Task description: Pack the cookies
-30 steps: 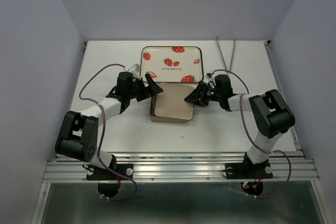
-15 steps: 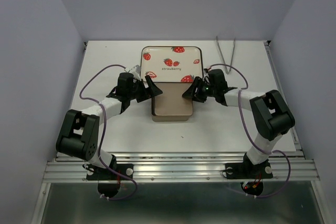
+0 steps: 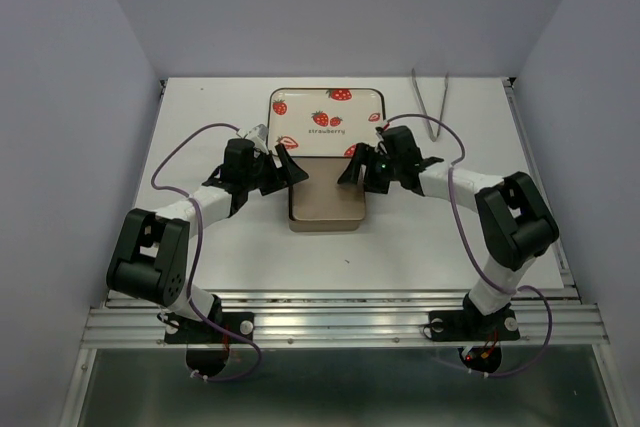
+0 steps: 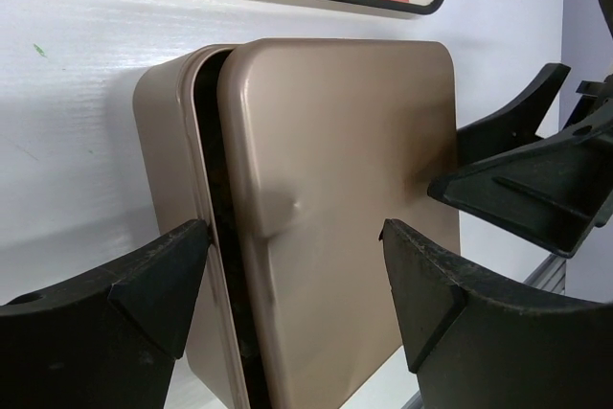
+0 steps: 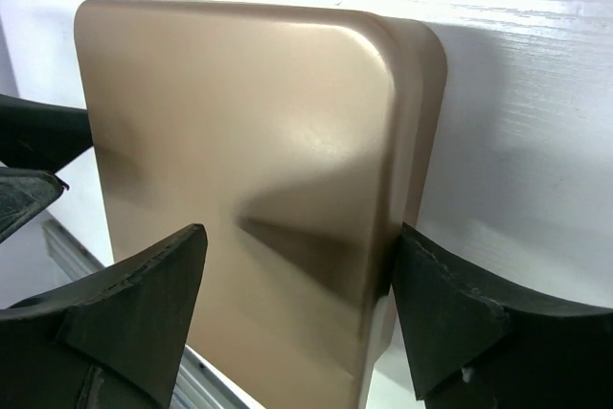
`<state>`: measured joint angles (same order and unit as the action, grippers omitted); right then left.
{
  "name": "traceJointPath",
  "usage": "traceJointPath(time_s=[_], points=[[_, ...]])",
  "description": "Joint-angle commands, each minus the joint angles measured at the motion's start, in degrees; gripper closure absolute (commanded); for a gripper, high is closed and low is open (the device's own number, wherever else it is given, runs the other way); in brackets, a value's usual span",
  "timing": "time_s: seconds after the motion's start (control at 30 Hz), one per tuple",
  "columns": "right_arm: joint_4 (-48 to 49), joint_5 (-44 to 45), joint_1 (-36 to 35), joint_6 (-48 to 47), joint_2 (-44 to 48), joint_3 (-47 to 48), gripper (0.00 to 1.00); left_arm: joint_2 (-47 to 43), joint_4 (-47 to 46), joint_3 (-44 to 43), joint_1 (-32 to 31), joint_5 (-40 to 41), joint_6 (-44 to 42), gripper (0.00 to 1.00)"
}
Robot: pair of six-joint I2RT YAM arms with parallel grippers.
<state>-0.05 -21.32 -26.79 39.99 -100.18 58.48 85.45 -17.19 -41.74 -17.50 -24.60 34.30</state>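
Note:
A brown square tin [image 3: 327, 219] lies mid-table with its brown lid [image 4: 335, 160] resting on it, shifted sideways so a dark gap shows along one edge of the tin base [image 4: 163, 122]. My left gripper [image 3: 293, 169] is open and empty at the tin's far left corner, its jaws astride the lid edge [image 4: 292, 284]. My right gripper [image 3: 357, 169] is open at the far right corner; in the right wrist view [image 5: 297, 304] one finger [image 5: 450, 323] rests against the side of the lid [image 5: 239, 141]. No cookies show; the tin's inside is hidden.
A cream tray [image 3: 300, 99] printed with red strawberries lies just behind the tin. Metal tongs [image 3: 432, 97] lie at the back right. The table's front rail [image 3: 340, 319] runs along the near edge.
My right gripper has moved left to the tin's right side. The lid, which hung off to the right, has slid left more into line with the tin. The left gripper stayed put.

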Motion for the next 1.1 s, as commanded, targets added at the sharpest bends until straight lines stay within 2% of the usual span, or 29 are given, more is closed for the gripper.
traceJointPath(time_s=[0.0, 0.07, 0.1, 0.6, 0.97, 1.07], points=[[-3.81, 1.89, -2.39, -2.81, 2.89, 4.10, 0.17, 0.24, 0.58, 0.95, -0.17, -0.98, -0.47, 0.16], [-4.34, 1.90, -2.92, -3.25, 2.62, 4.71, 0.09, 0.16, 0.58, 0.87, -0.17, -0.89, -0.47, 0.16], [-4.86, 2.25, -3.53, -3.60, 2.54, 4.89, 0.00, 0.16, 0.58, 0.87, -0.17, -0.98, -0.47, 0.16], [-13.56, 15.69, -8.99, -8.79, 1.22, 11.66, 0.00, -0.02, 0.58, 0.95, -0.17, -0.19, -0.03, 0.19], [-16.03, 17.36, -9.51, -9.84, 1.04, 13.07, 0.00, -0.46, 1.19, 0.87, -0.17, 0.87, 0.06, 0.19], [-16.12, 19.47, -9.51, -9.58, 2.26, 12.63, 0.00, -1.59, 4.52, -0.10, -0.17, 5.16, -0.81, 0.22]])
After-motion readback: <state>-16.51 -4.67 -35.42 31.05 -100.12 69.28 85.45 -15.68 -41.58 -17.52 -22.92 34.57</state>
